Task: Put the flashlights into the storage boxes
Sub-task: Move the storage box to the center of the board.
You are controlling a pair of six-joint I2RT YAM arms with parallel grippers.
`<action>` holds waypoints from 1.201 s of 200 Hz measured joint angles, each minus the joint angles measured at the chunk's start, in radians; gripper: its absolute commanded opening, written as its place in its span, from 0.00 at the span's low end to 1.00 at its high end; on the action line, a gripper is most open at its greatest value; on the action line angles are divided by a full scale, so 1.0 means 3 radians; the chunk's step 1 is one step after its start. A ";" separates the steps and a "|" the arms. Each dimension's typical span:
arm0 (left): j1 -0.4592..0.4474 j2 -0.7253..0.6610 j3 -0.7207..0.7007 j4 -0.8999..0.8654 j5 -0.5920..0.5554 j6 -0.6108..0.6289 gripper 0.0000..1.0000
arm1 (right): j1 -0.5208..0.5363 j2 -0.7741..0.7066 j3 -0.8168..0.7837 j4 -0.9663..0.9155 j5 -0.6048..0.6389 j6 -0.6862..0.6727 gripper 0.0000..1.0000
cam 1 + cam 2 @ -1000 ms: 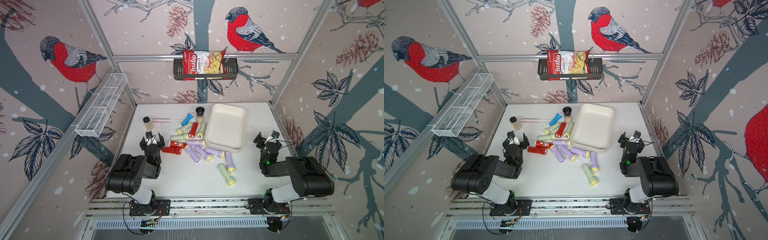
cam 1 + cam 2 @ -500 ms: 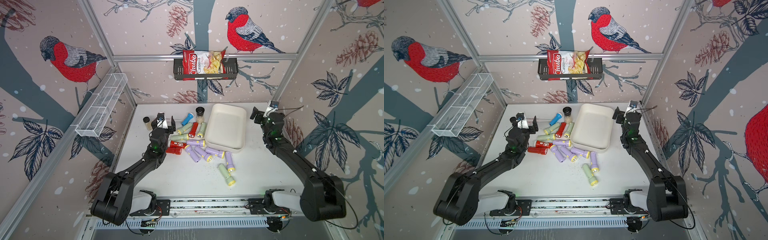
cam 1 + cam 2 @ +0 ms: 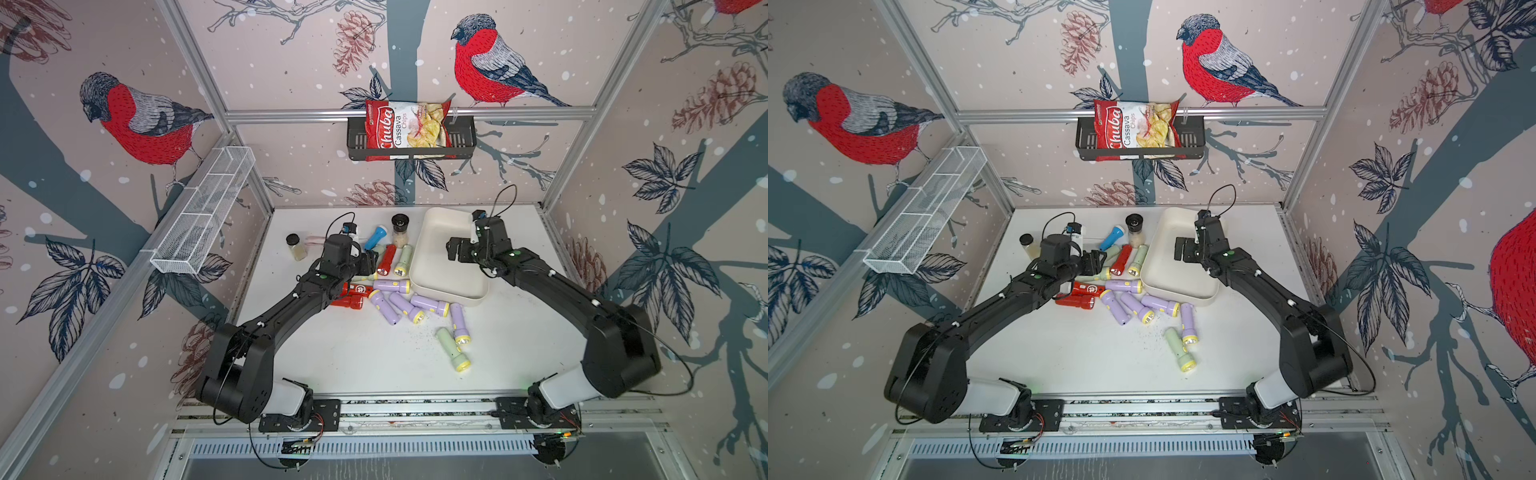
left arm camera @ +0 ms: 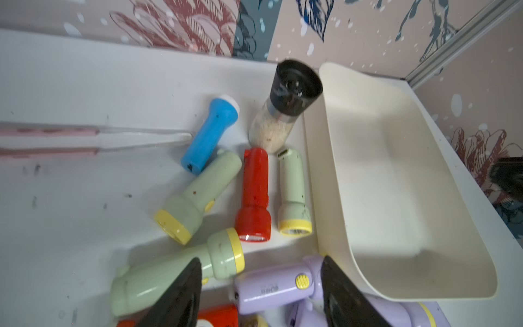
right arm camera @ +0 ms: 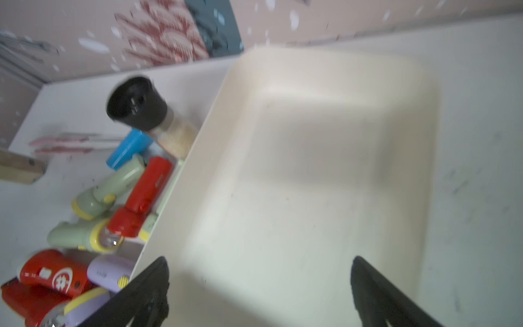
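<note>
left gripper (image 4: 261, 258) nearer, jaws half spread over lilac flashlight (image 4: 268, 290); long axis left-right, jaw to jaw. right gripper (image 5: 259, 257) wide apart above tray (image 5: 311, 170).

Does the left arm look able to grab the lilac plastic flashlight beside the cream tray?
Probably yes: the open left tool hangs near the lilac plastic flashlight; nothing covers it, though the cream plastic tray stands close.

Both top views look steeply down from the front over the white table (image 3: 374, 365); both wrist views sit close, sharing the cream-white shallow rectangular plastic tray (image 4: 396, 198).
</note>
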 measured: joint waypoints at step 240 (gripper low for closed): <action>-0.0009 -0.0070 -0.0090 -0.0350 0.0076 -0.0201 0.65 | -0.1162 -0.0196 -0.0579 -0.1022 -0.0300 -0.0131 0.88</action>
